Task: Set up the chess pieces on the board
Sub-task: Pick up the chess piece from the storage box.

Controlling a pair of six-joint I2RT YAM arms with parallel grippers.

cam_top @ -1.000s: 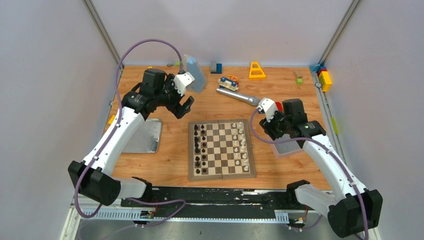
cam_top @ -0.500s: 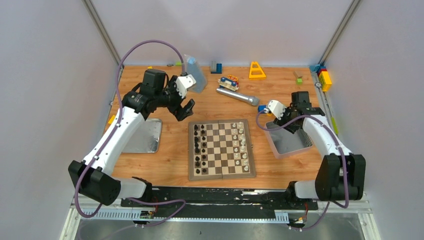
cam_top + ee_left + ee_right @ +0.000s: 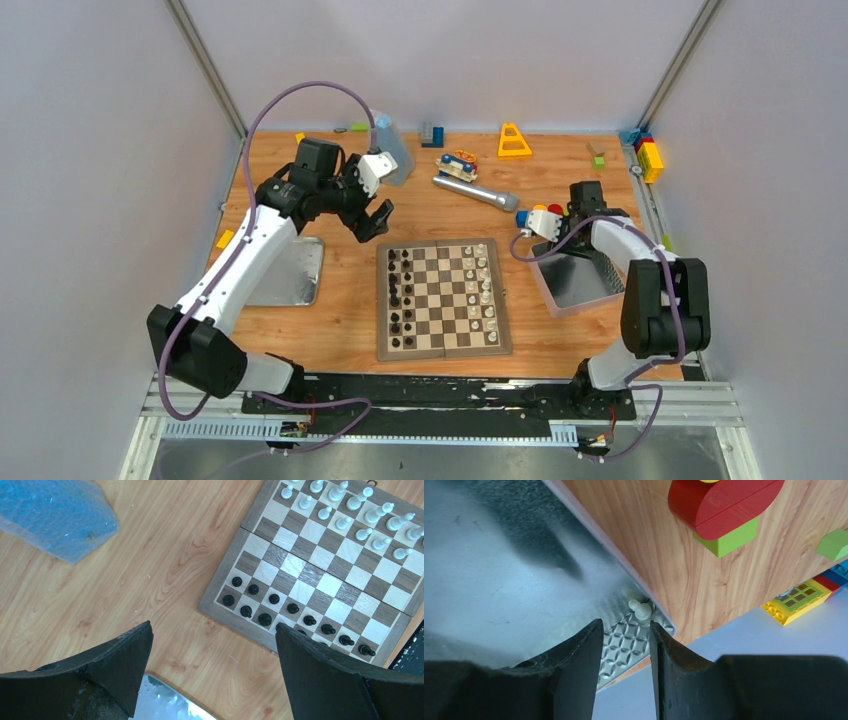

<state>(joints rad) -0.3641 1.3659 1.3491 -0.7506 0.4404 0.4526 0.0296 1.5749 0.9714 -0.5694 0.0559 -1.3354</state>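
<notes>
Left tool [image 3: 211, 626] hangs wide open, empty, over worktop [image 3: 165, 555] far-left of brown-and-cream wooden chessboard [image 3: 300, 592]; right tool [image 3: 624, 624] narrowly parted, empty, near small cream pawn [image 3: 642, 610] in shiny metal tin [image 3: 484, 595].

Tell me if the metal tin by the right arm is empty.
Not empty: one white pawn sits in a corner of the metal tin, just beyond the right gripper.

An orange-brown wood-grain tabletop [image 3: 340, 330] sits boxed in by plain pale grey walls [image 3: 450, 60]. Silver metal posts [image 3: 205, 65] rise at its far corners.
</notes>
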